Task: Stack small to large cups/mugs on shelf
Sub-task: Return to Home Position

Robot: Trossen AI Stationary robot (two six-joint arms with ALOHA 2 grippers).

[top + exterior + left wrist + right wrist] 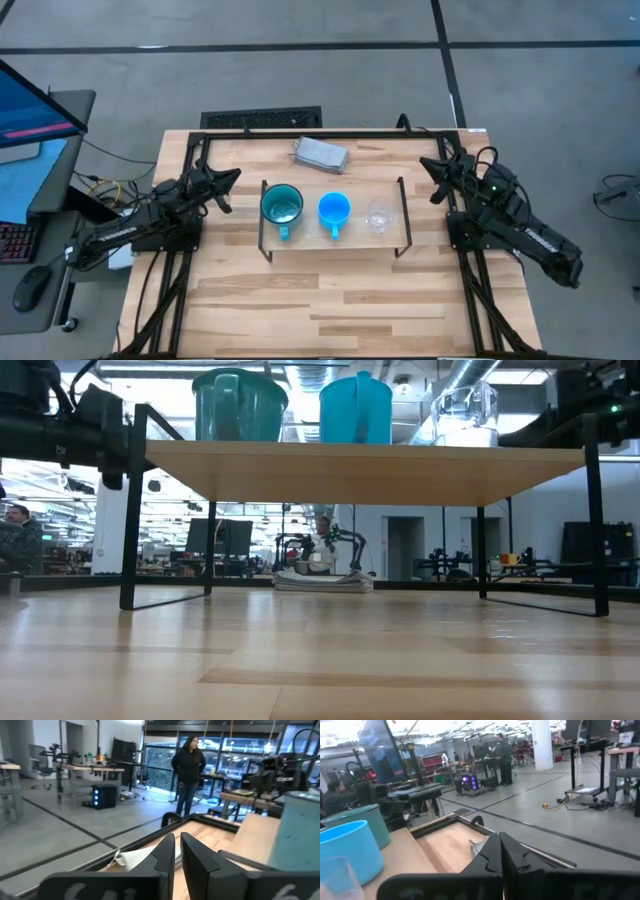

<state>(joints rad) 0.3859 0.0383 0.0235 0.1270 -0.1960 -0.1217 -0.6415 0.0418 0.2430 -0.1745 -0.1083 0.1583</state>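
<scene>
Left gripper of mine sits just off the left end of the shelf, its fingers drawn together with only a sliver between them, holding nothing. On the shelf 3 vessels stand in a row, apart from each other: teal mug, blue mug, clear cup, large to small. A grey block lies on the table behind the shelf. Right gripper sits off the right end, near the cup, fingers pressed together, also empty. Nothing looks stacked to me yet, so the stacking remains. I should reach in over the shelf, pick up a smaller cup and put it into a larger one, slowly, so nothing jolts the board or tips the light cup.
</scene>
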